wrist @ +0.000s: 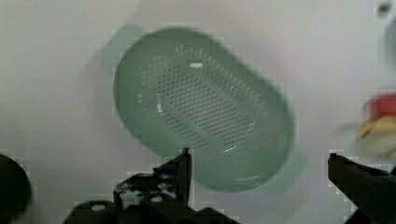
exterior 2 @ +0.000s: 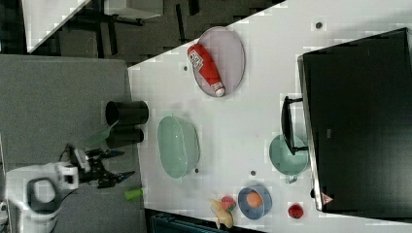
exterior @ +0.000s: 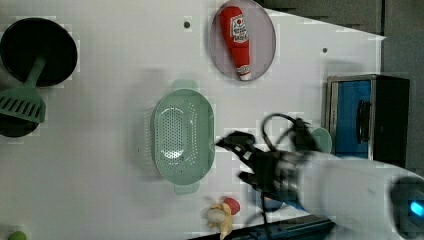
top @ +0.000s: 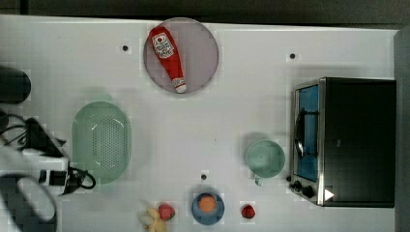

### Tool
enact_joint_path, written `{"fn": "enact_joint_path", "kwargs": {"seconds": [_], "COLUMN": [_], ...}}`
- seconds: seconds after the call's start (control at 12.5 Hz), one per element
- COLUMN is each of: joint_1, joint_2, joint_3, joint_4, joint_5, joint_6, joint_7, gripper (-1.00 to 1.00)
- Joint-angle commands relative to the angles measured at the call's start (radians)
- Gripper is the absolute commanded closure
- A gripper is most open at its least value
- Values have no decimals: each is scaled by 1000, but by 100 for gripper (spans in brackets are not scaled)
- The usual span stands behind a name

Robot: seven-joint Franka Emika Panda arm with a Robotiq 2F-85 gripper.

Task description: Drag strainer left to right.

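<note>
In the top view the strainer (top: 101,141) sits on the white tabletop (top: 241,106) just beside the end effector (top: 72,178), which is largely buried under cables here, so I would not judge its spread from this angle.

In the left view the end effector (exterior: 235,159) hangs close to the strainer's long rim, fingers parted and holding nothing.

In the right view the end effector (exterior 2: 115,165) seems to sit short of the tabletop edge, though depth is hard to read.

In the wrist view the strainer (wrist: 203,107) lies straight ahead between the two spread fingers (wrist: 180,170). A push on the rim away from its middle could spin or tip the light bowl instead of sliding it; its far tab handle looks blurred.
</note>
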Motion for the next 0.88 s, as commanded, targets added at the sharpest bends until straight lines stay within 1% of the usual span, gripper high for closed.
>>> {"fn": "enact_joint_path", "kwargs": {"seconds": [0.08,0.24,0.4,0.64,0.88], "joint_1": [-30,-30,-30,-27,-6], "joint_2": [107,196,281,392,472], "joint_3": [9,5,3,-9,-66], "joint_4": [-96,-135,-150,-148,-146], "joint_5": [-13,-27,-64,-137,-223], "joint_6": [165,299,391,479,546], "joint_7": [381,470,541,641,670], "gripper": [-100,-100,-100,-100,-100]}}
